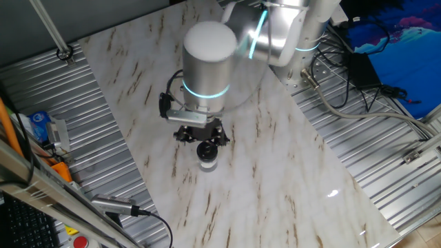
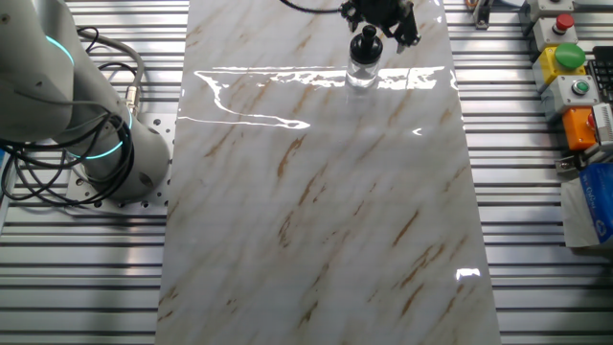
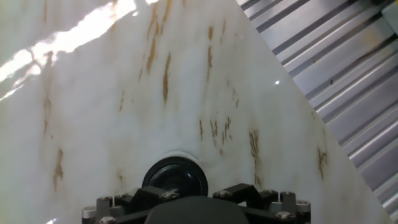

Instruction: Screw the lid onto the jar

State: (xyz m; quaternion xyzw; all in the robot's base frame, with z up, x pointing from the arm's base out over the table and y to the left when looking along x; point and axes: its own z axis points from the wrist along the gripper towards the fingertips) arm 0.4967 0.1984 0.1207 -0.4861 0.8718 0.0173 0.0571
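A small clear jar [image 1: 207, 162] stands upright on the marble tabletop with the round black lid [image 1: 207, 149] sitting on its mouth. In the other fixed view the lid [image 2: 363, 43] tops the jar [image 2: 362, 74] near the table's far edge. My gripper [image 1: 202, 136] hangs directly over the lid, its black fingers spread wider than the lid and not closed on it. From the hand view I look straight down on the lid [image 3: 175, 178], just ahead of the gripper [image 3: 196, 198]. The jar's glass is hidden beneath the lid there.
The marble table [image 2: 316, 220] is edged by ribbed metal rails [image 1: 358, 131]. A button box with red and green buttons [image 2: 567, 57] sits at one side. Cables [image 1: 365, 83] lie near the arm's base.
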